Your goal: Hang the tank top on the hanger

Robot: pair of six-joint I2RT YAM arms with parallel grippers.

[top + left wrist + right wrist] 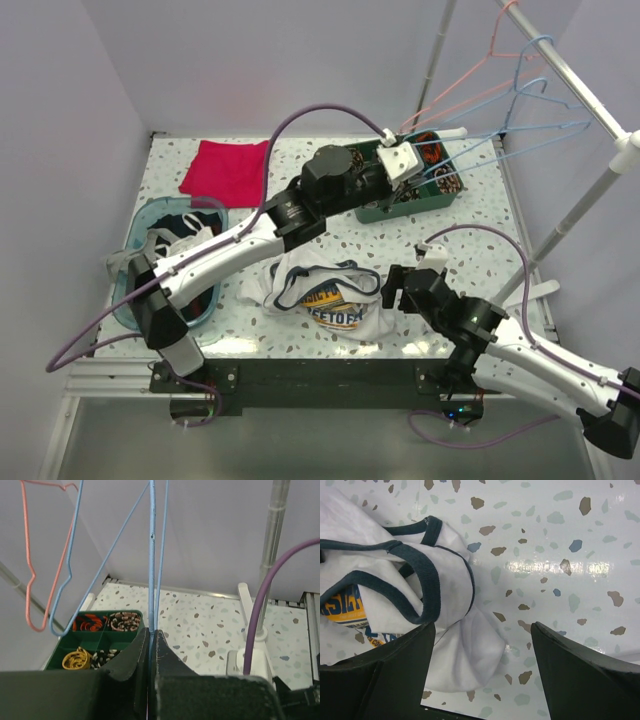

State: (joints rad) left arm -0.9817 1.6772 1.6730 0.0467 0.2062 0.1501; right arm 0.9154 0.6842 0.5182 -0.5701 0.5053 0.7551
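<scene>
The tank top (pixel 325 295) lies crumpled on the table near the front, white with navy trim and a yellow-and-blue graphic. My right gripper (pixel 392 290) stands open at its right edge. In the right wrist view a white fold of the tank top (pixel 420 605) lies between and below the spread jaws of the right gripper (pixel 482 625). My left gripper (pixel 405 160) reaches to the back right above the green tray and is shut on the light-blue hanger (pixel 575 126). The left wrist view shows the left gripper (pixel 151 632) pinching the hanger (pixel 152 555) wire, which runs straight up.
A red folded cloth (pixel 225 170) lies at the back left. A blue basket (pixel 135 240) of clothes sits on the left. The green compartment tray (pixel 375 212) is under the left gripper. A pink hanger (pixel 30 580) and another blue hanger (pixel 67 570) hang from the rail (pixel 570 70).
</scene>
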